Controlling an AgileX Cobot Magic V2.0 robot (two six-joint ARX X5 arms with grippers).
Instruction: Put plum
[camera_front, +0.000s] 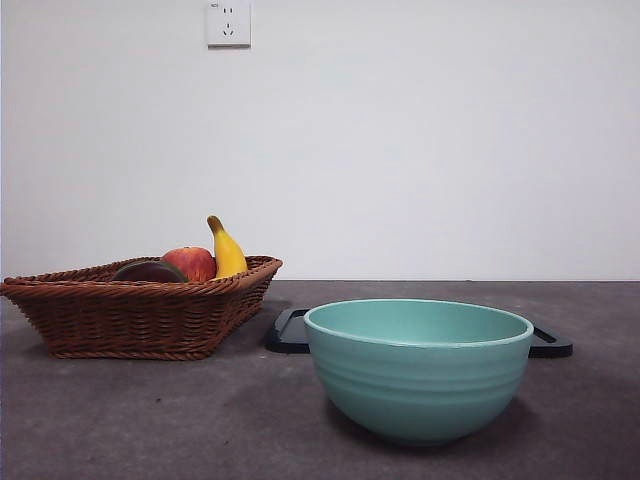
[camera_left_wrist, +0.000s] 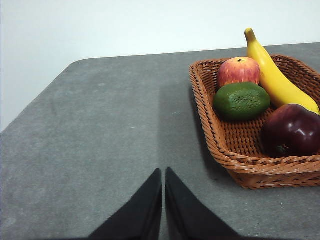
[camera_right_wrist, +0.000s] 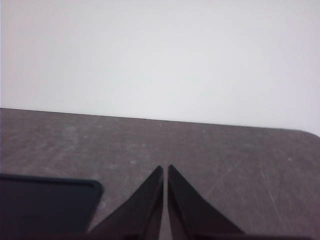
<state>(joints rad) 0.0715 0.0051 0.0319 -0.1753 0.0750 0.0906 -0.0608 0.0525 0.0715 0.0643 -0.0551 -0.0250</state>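
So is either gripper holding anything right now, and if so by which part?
Nothing is held. The left gripper and right gripper are both shut on nothing, over bare table. The plum lies untouched in the basket.

— What sits on the counter (camera_front: 120, 420)?
— A wicker basket (camera_front: 140, 315) holding an apple (camera_front: 192, 262), a banana (camera_front: 226, 252) and a dull green fruit (camera_left_wrist: 242, 101).
— Anything else?
— A teal bowl (camera_front: 418, 370) near the front, a black tray (camera_front: 288, 332) behind it, a wall socket (camera_front: 228, 22) above.
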